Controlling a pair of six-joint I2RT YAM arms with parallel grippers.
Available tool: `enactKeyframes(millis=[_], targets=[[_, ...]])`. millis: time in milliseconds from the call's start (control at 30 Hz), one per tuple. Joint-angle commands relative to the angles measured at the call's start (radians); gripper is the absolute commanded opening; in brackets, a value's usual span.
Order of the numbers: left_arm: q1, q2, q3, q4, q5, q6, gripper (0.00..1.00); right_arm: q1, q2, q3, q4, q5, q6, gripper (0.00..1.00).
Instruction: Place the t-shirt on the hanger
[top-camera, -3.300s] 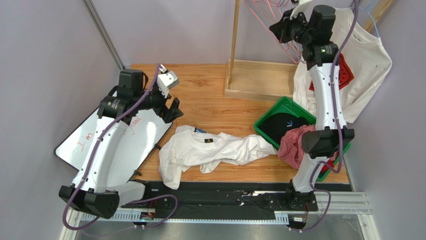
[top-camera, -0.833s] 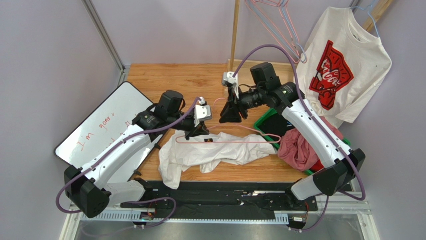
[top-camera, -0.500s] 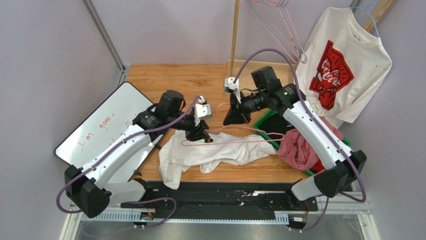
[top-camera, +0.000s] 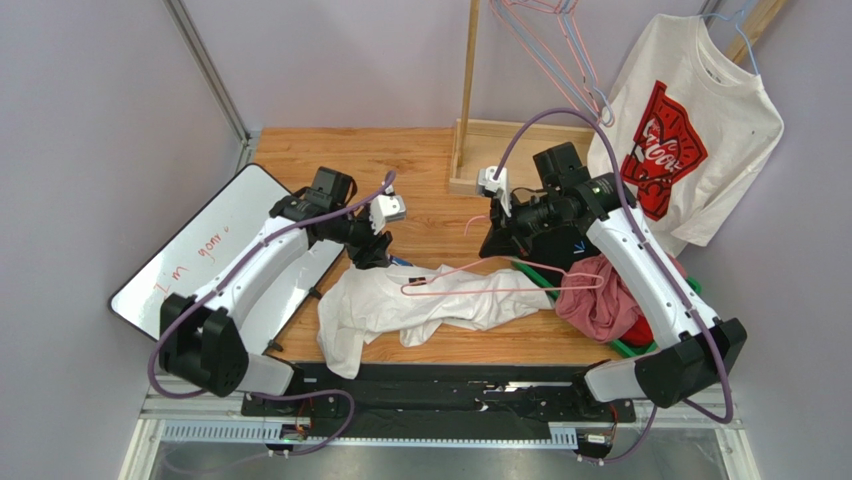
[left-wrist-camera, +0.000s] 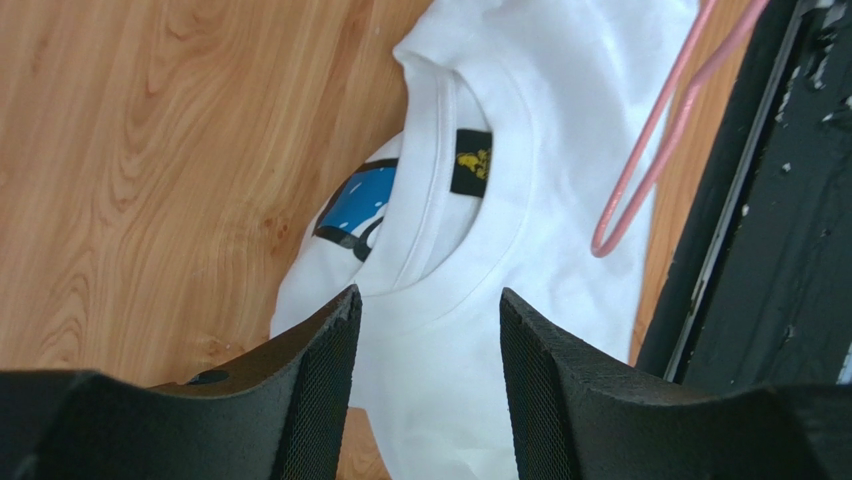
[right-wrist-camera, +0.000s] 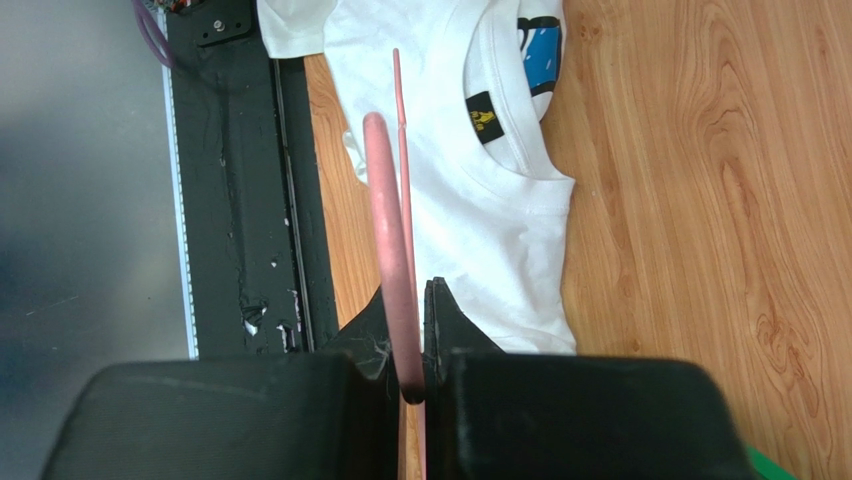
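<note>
**Top external.** The t-shirt (top-camera: 430, 300) lies crumpled on the wooden table (top-camera: 400, 160), near the middle and towards the near edge, with its collar at the far left. The hanger (top-camera: 408, 290) hangs tilted over it; its left corner is above the shirt. We cannot tell from here whether wire and cloth touch. The right gripper (top-camera: 497, 240) is at the hook end, but its own wrist hides the jaws. The left gripper (top-camera: 372, 255) is over the collar; its opening is too small to read in this view. A green bin (top-camera: 524, 266) at the right is largely covered by the right arm and a pink cloth (top-camera: 595, 300). A whiteboard (top-camera: 200, 260) lies at the left.

**Left wrist.** The left gripper (left-wrist-camera: 428, 305) has its jaws apart with nothing between the fingers (left-wrist-camera: 310, 380). The collar shows through the gap, below them. The t-shirt (left-wrist-camera: 560, 150) has a dark neck label (left-wrist-camera: 470, 160) and a blue print (left-wrist-camera: 355, 205) that is half hidden behind the collar band. One rounded corner of the hanger (left-wrist-camera: 603, 245) is over the shirt; the rest is cut off at the top.

**Right wrist.** The right gripper (right-wrist-camera: 410, 300) is clamped tight on the pink wire of the hanger (right-wrist-camera: 385, 200), which runs away from the camera, blurred close up. Beyond it lies the t-shirt (right-wrist-camera: 470, 220), cut off at the top.
</note>
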Motion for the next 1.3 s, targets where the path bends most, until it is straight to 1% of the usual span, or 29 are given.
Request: enactKeyframes(millis=[0,233,333,367,533,567,633,667,733,767,867,1067,1267], targets=[[0.003,0.092,0.061,-0.097,-0.1,0.108,0.59,-0.039,0.103,0.088,0.048,-0.047,-0.021,0.0],[0.006,0.151,0.044,-0.119,-0.158,0.165,0.59,-0.065,0.21,0.165,0.068,-0.101,-0.023,0.0],[0.006,0.162,0.039,-0.12,-0.163,0.191,0.52,-0.066,0.238,0.177,0.082,-0.124,-0.021,0.0],[0.006,0.162,0.038,-0.116,-0.163,0.194,0.48,-0.066,0.255,0.18,0.088,-0.128,-0.02,0.0],[0.006,0.18,0.045,-0.105,-0.157,0.2,0.43,-0.066,0.313,0.214,0.105,-0.161,-0.013,0.0],[0.006,0.182,0.047,-0.105,-0.157,0.205,0.38,-0.065,0.326,0.22,0.102,-0.161,-0.013,0.0],[0.006,0.179,0.047,-0.105,-0.143,0.217,0.32,-0.065,0.353,0.238,0.105,-0.164,-0.021,0.0],[0.006,0.175,0.047,-0.108,-0.129,0.223,0.25,-0.065,0.364,0.245,0.105,-0.164,-0.024,0.0],[0.006,0.168,0.047,-0.11,-0.121,0.232,0.2,-0.065,0.386,0.26,0.109,-0.158,-0.035,0.0],[0.006,0.165,0.047,-0.114,-0.118,0.238,0.15,-0.065,0.392,0.265,0.117,-0.156,-0.038,0.0],[0.006,0.157,0.045,-0.124,-0.121,0.261,0.07,-0.066,0.409,0.28,0.117,-0.159,-0.046,0.0],[0.006,0.129,0.053,-0.125,-0.115,0.277,0.03,-0.068,0.418,0.255,0.096,-0.194,-0.098,0.0],[0.006,0.108,0.053,-0.125,-0.086,0.28,0.02,-0.066,0.451,0.286,0.063,-0.216,-0.128,0.0]])
